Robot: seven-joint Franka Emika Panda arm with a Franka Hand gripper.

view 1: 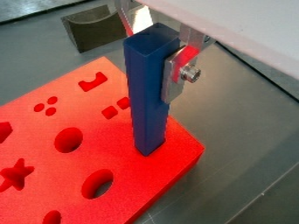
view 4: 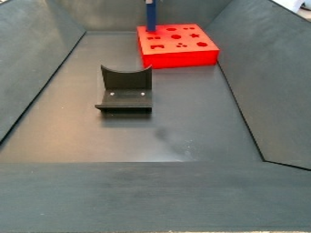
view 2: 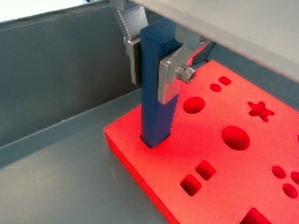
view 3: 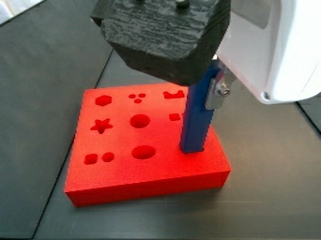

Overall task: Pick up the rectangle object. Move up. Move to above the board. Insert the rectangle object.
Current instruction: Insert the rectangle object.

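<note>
Side view: gripper point(view 3: 201, 80) stands rectangle object point(view 3: 197, 127) upright on board point(view 3: 126, 178).

- You have the long, plain blue rectangular bar point(view 1: 151, 92) standing upright, clamped near its upper end in the gripper point(view 1: 156, 66), whose silver finger plates point(view 1: 179, 72) press on opposite faces.
- Look at its lower end: in both wrist views point(view 2: 156, 96) it meets the top face of the board near one corner; how deep it sits in a hole, you cannot tell.
- The large, flat, bright red block point(view 3: 145, 164) lies flat on the floor, with star, circle, hexagon and square cut-outs in its top.
- In a side view you see the board point(view 4: 183, 56) at the far end of the bin, the bar point(view 4: 151, 13) rising from it.
</note>
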